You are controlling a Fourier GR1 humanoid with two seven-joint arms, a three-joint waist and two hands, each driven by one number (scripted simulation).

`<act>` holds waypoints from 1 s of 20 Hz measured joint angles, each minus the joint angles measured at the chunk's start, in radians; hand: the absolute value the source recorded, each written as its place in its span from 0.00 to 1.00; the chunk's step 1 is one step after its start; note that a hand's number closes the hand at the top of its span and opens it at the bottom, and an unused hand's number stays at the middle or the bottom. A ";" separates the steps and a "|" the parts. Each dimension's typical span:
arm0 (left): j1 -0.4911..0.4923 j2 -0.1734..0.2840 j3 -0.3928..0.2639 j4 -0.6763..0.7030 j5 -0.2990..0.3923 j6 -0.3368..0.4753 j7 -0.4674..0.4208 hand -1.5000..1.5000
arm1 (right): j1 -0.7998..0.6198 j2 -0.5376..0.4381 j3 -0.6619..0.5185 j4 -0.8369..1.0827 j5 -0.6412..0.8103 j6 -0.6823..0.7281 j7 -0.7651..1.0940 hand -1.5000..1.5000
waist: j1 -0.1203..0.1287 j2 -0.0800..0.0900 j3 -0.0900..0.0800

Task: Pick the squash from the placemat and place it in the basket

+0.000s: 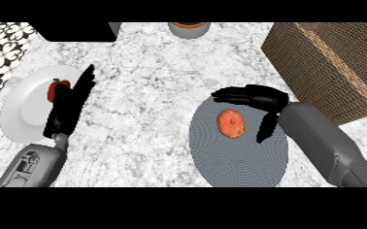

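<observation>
Right robot hand [252,97] hovers over the far edge of the round grey placemat [240,162], fingers stretched leftward and a little spread, thumb hanging down beside the squash [231,123], and nothing is caught between them. That squash, orange and speckled, lies flat on the far half of the placemat, just below those fingers and just left of the thumb, with a gap showing between it and the hand. Over on the other side, the left robot hand [68,106] stands near the edge of the view with its fingers straight and pressed together, pointing away, resting over the right part of a white plate [25,111]. A red vegetable [56,88] sits on that plate, partly hidden behind the fingers. Moving farther out, the woven brown basket [323,63] stands on the speckled counter [158,92] to the right, just beyond the placemat and the right forearm. At the far edge, a grey bowl [190,29] with something orange-brown inside peeks in at the middle, a black block [79,31] sits to its left, and a patterned black-and-white surface [13,41] shows at the far left corner.
</observation>
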 measured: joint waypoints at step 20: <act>0.016 -0.051 0.063 -0.035 -0.073 -0.047 0.032 0.50 | 0.001 0.099 -0.033 0.088 0.140 -0.035 -0.011 1.00 | -0.002 -0.003 -0.003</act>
